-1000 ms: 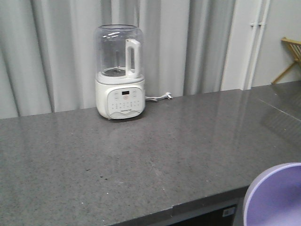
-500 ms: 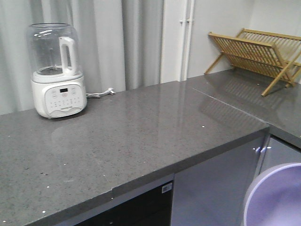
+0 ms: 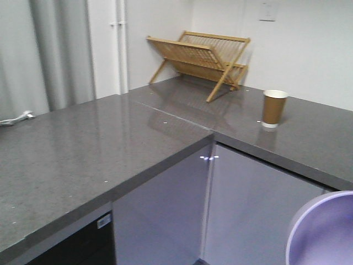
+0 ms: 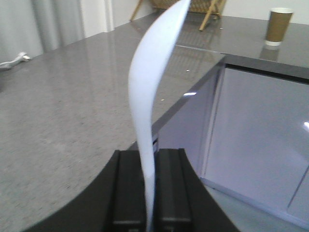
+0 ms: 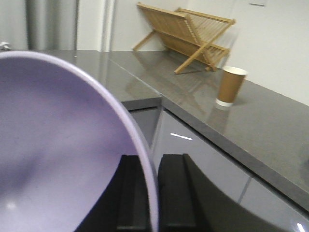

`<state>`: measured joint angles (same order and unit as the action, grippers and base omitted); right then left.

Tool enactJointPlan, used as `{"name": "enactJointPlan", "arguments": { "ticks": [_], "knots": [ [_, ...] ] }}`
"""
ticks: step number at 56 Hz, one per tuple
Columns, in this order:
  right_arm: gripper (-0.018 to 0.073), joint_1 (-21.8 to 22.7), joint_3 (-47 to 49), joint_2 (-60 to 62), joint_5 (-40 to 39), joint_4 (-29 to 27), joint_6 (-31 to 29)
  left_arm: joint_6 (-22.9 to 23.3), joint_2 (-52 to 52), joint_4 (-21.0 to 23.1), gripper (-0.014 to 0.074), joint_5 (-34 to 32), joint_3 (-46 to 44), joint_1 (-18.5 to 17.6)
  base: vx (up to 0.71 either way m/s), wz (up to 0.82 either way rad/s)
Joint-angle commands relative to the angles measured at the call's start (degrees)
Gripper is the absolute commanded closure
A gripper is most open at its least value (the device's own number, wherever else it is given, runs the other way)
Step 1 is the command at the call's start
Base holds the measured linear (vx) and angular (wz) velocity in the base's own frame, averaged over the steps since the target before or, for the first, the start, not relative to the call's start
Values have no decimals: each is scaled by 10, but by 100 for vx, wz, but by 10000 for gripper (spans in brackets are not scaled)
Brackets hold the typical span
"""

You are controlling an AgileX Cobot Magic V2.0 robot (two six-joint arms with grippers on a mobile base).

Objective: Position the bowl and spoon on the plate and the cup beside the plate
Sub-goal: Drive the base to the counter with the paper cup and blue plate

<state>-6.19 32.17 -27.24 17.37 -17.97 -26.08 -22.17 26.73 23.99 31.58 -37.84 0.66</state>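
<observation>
My left gripper (image 4: 148, 169) is shut on the rim of the pale blue-white plate (image 4: 149, 82), which curves up out of the black fingers (image 4: 128, 188). The right gripper (image 5: 150, 174) is shut on the rim of the lavender bowl (image 5: 58, 145), which fills the left of the right wrist view and shows at the bottom right corner of the front view (image 3: 325, 232). The brown paper cup (image 3: 274, 108) stands upright on the far counter, also seen as the cup (image 4: 279, 25) and the cup (image 5: 230, 86). The plate is seen edge-on.
An L-shaped grey stone counter (image 3: 83, 149) runs from the left round to the right, over grey cabinet doors (image 3: 231, 204). A wooden dish rack (image 3: 198, 58) stands at the back corner. A white plug and cord (image 3: 16, 117) lie at the far left.
The whole view has swung right: the blender slid out of frame on the left, and the dish rack, cabinet doors and cup came into view. The bowl stays at the bottom right corner.
</observation>
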Motion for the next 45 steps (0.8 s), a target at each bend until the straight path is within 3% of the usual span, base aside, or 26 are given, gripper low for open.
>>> {"name": "enactJointPlan", "arguments": {
  "ticks": [1, 21, 45],
  "knots": [
    [568, -1, 17, -2, -49, -2, -5, -1, 3, 15, 596, -47, -14, -4, 5, -77],
    [568, -1, 17, -2, -49, -2, -5, -1, 3, 15, 596, -47, -14, -4, 10, -60],
    [568, -1, 17, -2, -49, -2, -5, -1, 3, 15, 596, -47, -14, -4, 21, -23]
  ]
}}
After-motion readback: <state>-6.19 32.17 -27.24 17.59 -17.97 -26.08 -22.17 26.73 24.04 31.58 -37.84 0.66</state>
